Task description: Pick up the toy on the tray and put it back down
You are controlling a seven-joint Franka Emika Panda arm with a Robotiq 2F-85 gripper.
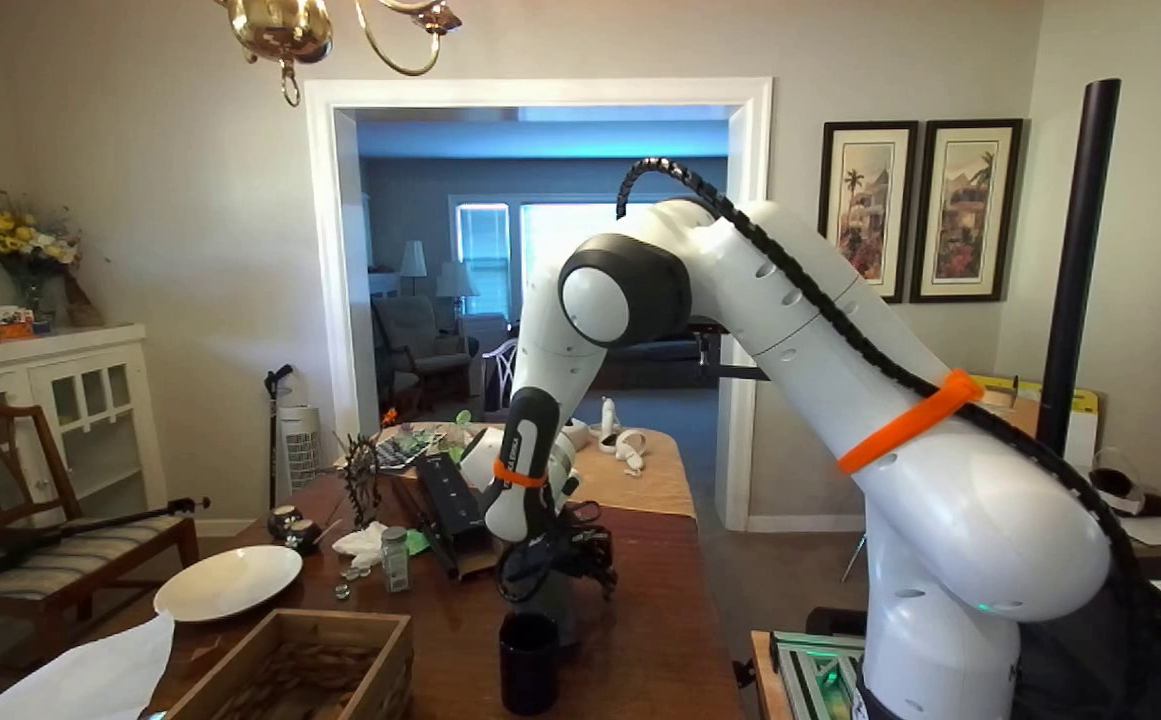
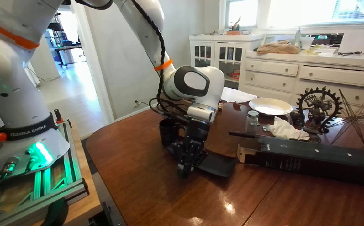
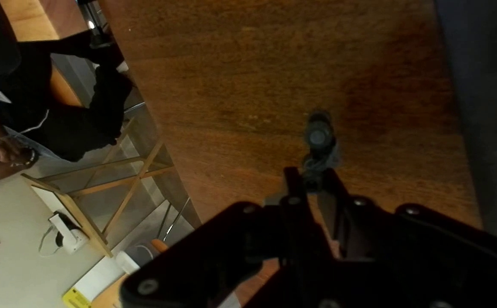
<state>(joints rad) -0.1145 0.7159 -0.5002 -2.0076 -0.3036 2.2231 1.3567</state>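
A small grey, partly clear toy (image 3: 319,136) is between the fingertips of my gripper (image 3: 310,177) in the wrist view. The fingers are nearly closed and the toy sticks out past the tips. It appears held, above the brown wooden table. In an exterior view my gripper (image 2: 184,169) points down over the table, in front of a black curved tray-like piece (image 2: 221,164). In an exterior view the gripper (image 1: 600,585) is dark and its fingertips are hard to make out. The toy is too small and dark to tell in both exterior views.
A black mug (image 2: 168,131) stands close behind the gripper; it also shows in an exterior view (image 1: 528,665). A long black box (image 2: 313,157), a glass jar (image 2: 252,121), a white plate (image 2: 271,106) and a wooden box (image 1: 395,655) are on the table (image 2: 131,157).
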